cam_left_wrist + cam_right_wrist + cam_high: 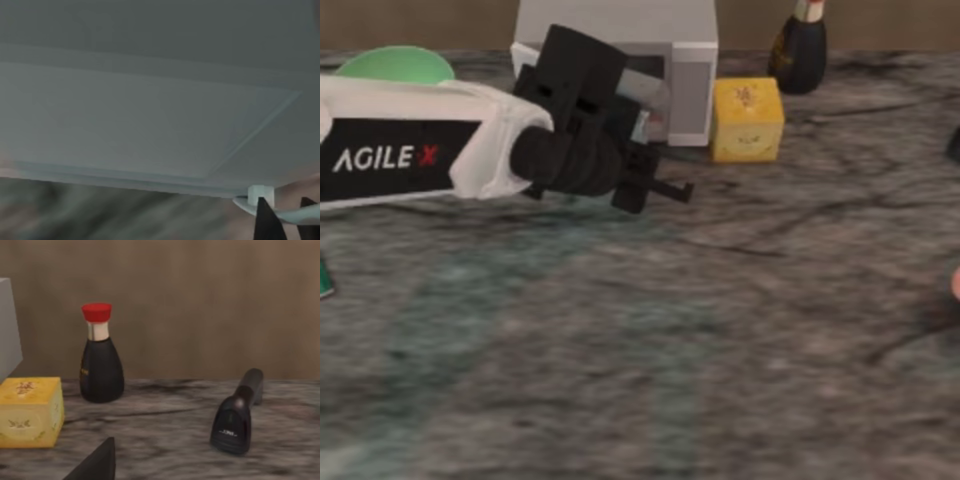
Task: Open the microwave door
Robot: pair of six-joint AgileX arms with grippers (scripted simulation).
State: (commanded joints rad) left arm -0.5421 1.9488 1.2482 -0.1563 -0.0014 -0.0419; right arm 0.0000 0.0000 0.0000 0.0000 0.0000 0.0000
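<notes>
Left arm extends across the microwave (650, 40) front; its left tool (655, 185) sits at the microwave door (150, 125), and its fingers are apart. The microwave stands at the tabletop (720, 340) far edge. Yellow cube (747, 120) just right of the microwave, dark bottle (800, 50) beyond. Right tool mostly out of sight.

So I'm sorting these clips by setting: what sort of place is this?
Probably a rendered kitchen-style tabletop: a microwave at the back of a marbled table, with a soy sauce bottle nearby. The handheld scanner fits a kitchen less well.
</notes>
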